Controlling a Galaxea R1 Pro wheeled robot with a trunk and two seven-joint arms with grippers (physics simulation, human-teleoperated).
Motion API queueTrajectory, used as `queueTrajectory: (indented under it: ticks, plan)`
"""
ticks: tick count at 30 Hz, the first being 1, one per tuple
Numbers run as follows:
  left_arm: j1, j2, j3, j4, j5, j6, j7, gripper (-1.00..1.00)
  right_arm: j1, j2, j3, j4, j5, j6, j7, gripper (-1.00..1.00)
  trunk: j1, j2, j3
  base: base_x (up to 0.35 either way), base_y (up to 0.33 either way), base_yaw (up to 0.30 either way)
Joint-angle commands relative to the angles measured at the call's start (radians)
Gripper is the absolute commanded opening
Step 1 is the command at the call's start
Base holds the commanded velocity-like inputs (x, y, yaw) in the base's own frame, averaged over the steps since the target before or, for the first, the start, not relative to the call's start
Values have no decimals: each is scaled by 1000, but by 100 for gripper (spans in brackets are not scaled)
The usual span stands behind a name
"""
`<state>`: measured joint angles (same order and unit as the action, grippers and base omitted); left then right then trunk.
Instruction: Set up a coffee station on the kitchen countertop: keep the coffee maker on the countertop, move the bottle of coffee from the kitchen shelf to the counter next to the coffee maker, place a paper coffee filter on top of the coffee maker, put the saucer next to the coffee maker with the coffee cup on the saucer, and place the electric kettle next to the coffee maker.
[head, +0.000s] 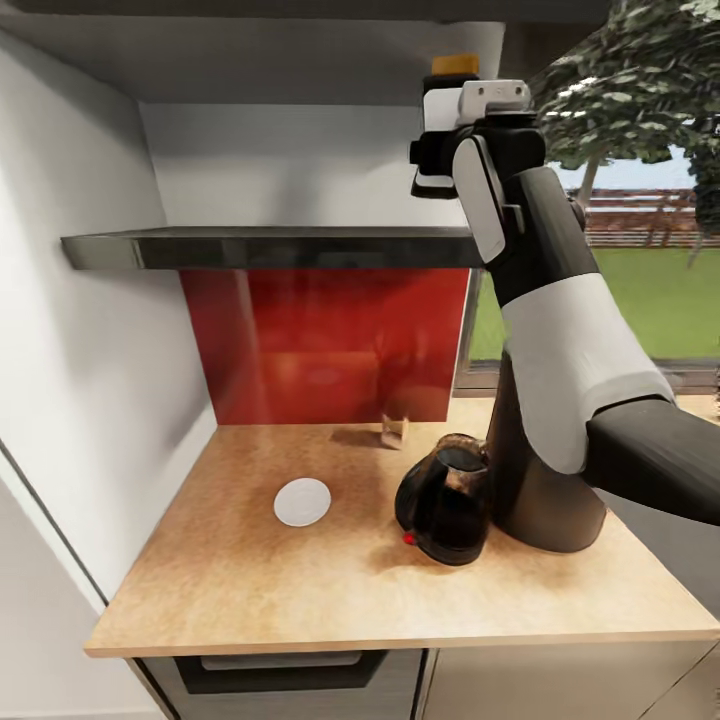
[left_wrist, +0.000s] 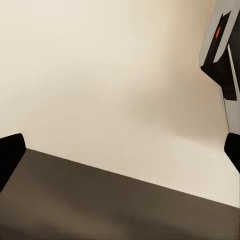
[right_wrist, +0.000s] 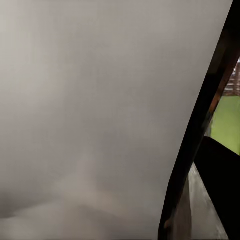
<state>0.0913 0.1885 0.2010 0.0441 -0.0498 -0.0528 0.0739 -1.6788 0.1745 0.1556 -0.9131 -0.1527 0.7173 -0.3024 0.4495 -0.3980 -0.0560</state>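
Bottle of coffee (head: 455, 66): upper centre-right of the head view, above the kitchen shelf (head: 270, 247); just its yellow-orange cap and a bit of white show, the body hidden behind the right gripper (head: 440, 140). The cap is on top, so its long axis stands upright.
Right gripper: raised at the bottle, just above the shelf's right end; whether it clamps the bottle or how far the jaws stand apart cannot be told.
Left gripper (left_wrist: 120, 150): in the left wrist view two dark fingertips (left_wrist: 10, 155) sit at opposite frame edges, spread wide, nothing between them, facing a cream wall over a dark surface.
Coffee maker (head: 540, 490): right of centre on the table (head: 250, 590), upright, mostly hidden by the right arm.
Electric kettle (head: 445, 500): just left of the coffee maker, touching or nearly so; upright, red mark at the lower left of its base.
Saucer (head: 302, 501): flat on the table, well left of the kettle.
Small brown object (head: 394, 430): at the red backsplash (head: 320, 340), too small to identify.
Right wrist view: blurred pale grey surface, dark edge, green strip at the right.
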Motion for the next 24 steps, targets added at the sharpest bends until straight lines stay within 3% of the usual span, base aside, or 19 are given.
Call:
queueTrajectory:
  ticks: [1,24]
  plan:
    - [-1,0,6,2,-5,-6,3,100,-1,0,1,0,-8,2,-9,-100,1,-2,-2,0,-313,0]
    - [-1,2,7,2,-5,-6,4,100,-1,0,1,4,-7,2,-9,-100,1,-2,-2,0,-313,0]
